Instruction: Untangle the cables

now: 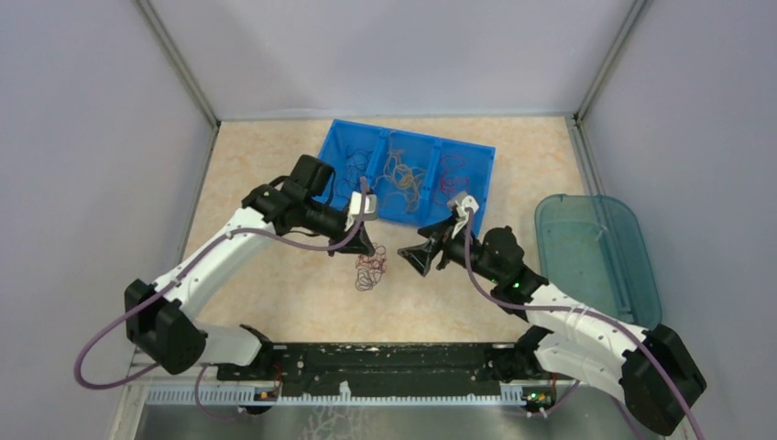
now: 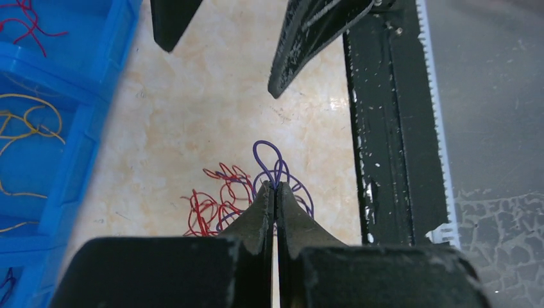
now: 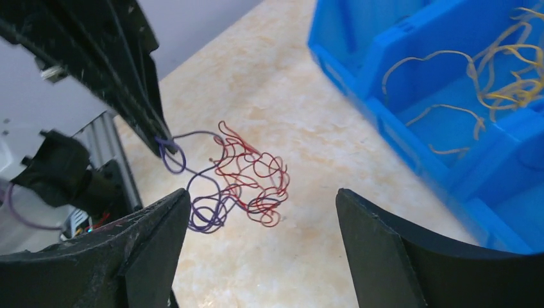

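Note:
A small tangle of thin red and purple cables [image 1: 370,270] hangs just above the beige table, between the two grippers. My left gripper [image 1: 371,247] is shut on a purple strand [image 2: 266,151] of that tangle and lifts it. In the right wrist view the tangle [image 3: 247,179] dangles from the left fingertips [image 3: 161,144]. My right gripper [image 1: 414,259] is open and empty, to the right of the tangle; its fingers [image 3: 378,244] flank the space below it. More red [image 2: 25,22] and orange-yellow strands [image 3: 494,83] lie in the blue bin [image 1: 408,172].
The blue bin has three compartments and stands at the back middle. A clear teal lid or tray [image 1: 596,252] lies at the right. A black rail [image 1: 366,362] runs along the near edge, also in the left wrist view [image 2: 391,128]. Grey walls enclose the table.

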{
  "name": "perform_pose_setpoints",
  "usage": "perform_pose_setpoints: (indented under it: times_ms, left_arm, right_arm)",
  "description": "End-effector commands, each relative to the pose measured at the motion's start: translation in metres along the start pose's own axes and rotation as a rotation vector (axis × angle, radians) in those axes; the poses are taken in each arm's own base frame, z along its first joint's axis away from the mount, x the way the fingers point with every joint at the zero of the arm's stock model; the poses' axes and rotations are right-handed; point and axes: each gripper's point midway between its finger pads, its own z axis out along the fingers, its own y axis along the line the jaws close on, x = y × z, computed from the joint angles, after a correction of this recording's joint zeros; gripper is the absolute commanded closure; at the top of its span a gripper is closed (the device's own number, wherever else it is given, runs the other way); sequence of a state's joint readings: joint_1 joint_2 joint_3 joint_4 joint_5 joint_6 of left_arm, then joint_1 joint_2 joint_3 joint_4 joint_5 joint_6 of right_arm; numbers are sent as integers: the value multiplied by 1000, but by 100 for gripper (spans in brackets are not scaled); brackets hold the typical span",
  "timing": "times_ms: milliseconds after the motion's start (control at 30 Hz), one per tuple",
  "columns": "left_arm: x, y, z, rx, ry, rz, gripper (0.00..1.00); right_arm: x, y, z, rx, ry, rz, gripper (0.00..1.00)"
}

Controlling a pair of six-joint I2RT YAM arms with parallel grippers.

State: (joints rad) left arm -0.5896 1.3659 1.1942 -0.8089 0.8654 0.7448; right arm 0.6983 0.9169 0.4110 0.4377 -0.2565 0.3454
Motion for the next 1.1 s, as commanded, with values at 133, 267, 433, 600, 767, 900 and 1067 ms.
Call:
perform_pose_setpoints:
  times_ms: [133, 267, 433, 600, 767, 900, 1067]
  left_arm:
    - [-36, -31, -15, 80, -102, -75, 100]
    - [-55, -32, -21, 77, -144, -92, 100]
    - [-74, -39, -29, 86, -197, -125, 100]
    - [-92, -42, -35, 92, -251, -131, 100]
    - [-107, -47, -42, 110, -290, -151, 100]
    - [-120, -55, -49, 136, -321, -161, 100]
    - [-140, -66, -60, 180, -368, -152, 100]
  right_arm:
    - [-52, 75, 5, -377, -220, -132, 17]
    - [-48, 88, 21, -385, -211, -167, 20]
    - [-44, 95, 33, -379, -250, -138, 23]
    - [-61, 91, 35, -333, -371, -81, 29]
    - [-77, 85, 39, -279, -445, -56, 39]
    - [-78, 71, 42, -195, -466, -45, 47]
    - [-66, 61, 46, -123, -452, -68, 46]
